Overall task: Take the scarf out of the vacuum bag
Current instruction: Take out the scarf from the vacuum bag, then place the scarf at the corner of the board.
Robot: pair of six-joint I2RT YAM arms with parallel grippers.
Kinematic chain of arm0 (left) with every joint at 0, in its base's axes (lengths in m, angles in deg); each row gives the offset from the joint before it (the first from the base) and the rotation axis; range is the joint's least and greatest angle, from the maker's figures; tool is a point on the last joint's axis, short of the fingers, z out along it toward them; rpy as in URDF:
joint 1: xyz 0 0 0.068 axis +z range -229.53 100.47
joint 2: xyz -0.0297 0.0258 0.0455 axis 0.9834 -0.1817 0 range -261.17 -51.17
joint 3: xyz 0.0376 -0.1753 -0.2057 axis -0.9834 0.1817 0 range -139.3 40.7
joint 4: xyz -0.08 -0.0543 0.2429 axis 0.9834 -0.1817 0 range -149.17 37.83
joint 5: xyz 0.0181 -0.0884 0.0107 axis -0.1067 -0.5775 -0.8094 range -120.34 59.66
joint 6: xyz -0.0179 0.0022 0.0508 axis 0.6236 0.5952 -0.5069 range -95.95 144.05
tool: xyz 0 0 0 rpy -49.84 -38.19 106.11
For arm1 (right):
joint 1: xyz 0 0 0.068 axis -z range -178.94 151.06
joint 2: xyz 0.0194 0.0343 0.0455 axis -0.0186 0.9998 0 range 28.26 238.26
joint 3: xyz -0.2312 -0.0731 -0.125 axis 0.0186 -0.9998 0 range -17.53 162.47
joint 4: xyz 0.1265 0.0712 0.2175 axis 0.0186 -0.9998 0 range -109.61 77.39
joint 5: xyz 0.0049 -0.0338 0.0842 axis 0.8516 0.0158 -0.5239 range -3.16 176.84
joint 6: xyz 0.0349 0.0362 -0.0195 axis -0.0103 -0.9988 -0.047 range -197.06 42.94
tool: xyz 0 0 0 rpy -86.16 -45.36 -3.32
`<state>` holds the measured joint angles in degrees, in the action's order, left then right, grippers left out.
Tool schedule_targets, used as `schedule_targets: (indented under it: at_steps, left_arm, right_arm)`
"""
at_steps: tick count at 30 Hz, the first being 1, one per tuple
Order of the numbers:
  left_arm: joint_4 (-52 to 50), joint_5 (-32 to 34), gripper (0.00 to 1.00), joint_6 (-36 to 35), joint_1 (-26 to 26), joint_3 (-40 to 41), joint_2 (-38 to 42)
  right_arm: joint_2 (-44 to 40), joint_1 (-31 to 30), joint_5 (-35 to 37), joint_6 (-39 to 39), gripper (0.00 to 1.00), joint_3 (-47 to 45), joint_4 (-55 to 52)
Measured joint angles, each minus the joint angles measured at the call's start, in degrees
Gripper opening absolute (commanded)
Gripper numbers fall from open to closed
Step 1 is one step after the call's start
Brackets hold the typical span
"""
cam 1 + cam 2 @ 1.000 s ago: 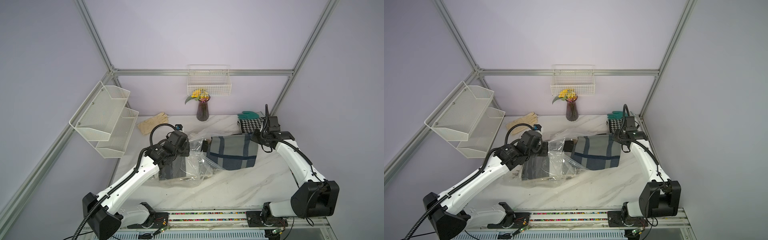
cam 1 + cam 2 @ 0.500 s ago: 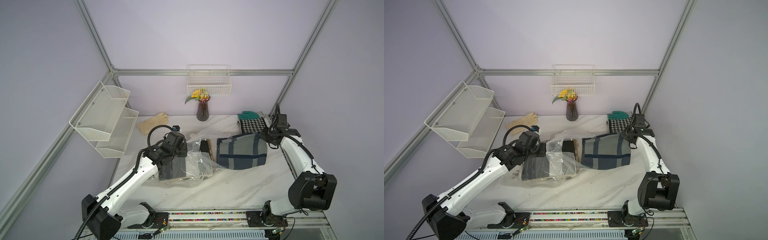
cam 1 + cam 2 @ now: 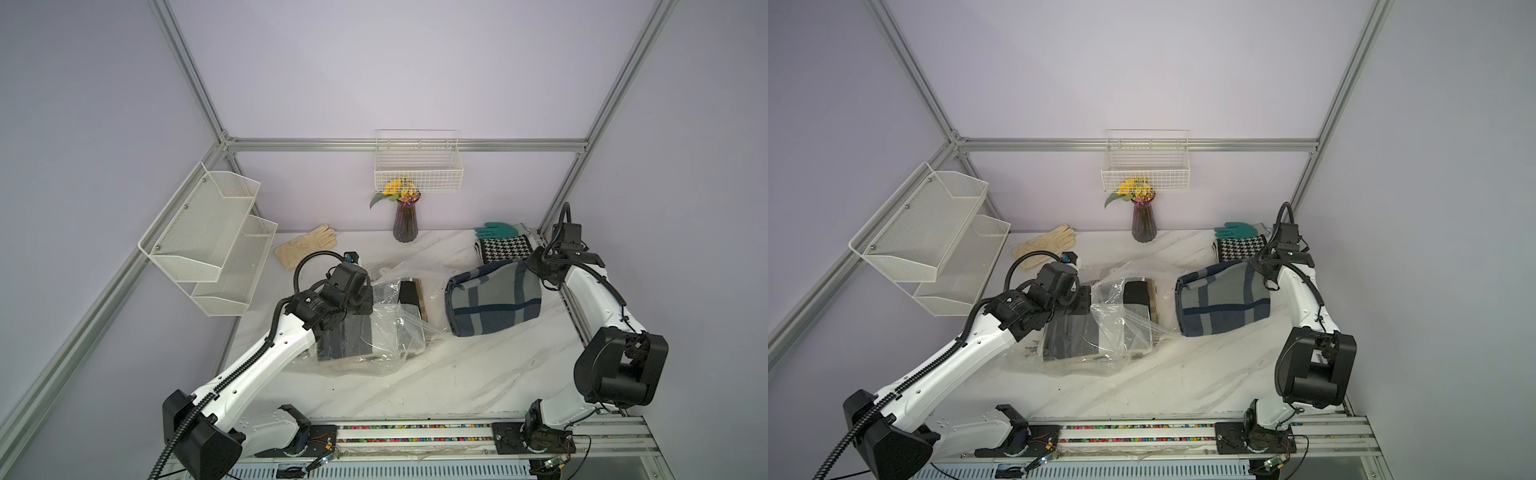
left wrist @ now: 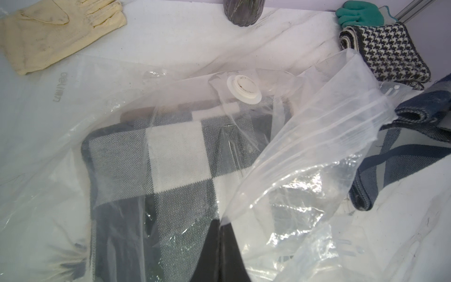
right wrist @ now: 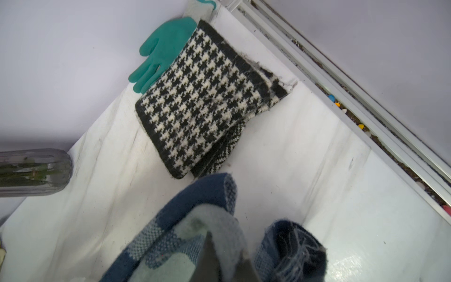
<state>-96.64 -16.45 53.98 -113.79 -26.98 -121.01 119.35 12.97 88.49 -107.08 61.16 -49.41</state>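
Scarf in blue-grey plaid knit (image 3: 494, 301) just beside crinkly clear plastic vacuum bag (image 3: 399, 332).
Right tool (image 5: 227, 256) grips scarf; left tool (image 4: 220, 234) pinches bag film.

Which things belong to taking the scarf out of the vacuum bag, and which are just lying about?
Job: vacuum bag, blue plaid scarf, left gripper, right gripper.
Lying about: cream glove, green glove, houndstooth scarf, vase, wire basket, mesh shelf.
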Motion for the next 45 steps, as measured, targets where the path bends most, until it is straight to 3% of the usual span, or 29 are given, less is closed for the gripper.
schedule_targets:
  at_steps: [16, 36, 45]
  left_arm:
    - [-1.68, 0.7, 0.0, -0.55, 0.5, 0.0, 2.54]
    - [-1.75, 0.92, 0.0, -0.52, 0.5, 0.11, 2.51]
    - [-1.46, 1.25, 0.0, -0.46, 0.52, 1.42, 3.02]
  right_arm:
    - [1.7, 0.66, -3.93, -8.57, 0.0, -1.16, 17.57]
    - [2.84, -1.09, -21.73, -17.68, 0.0, -9.33, 40.41]
    - [4.83, -1.09, -19.96, -26.1, 0.0, -8.59, 44.7]
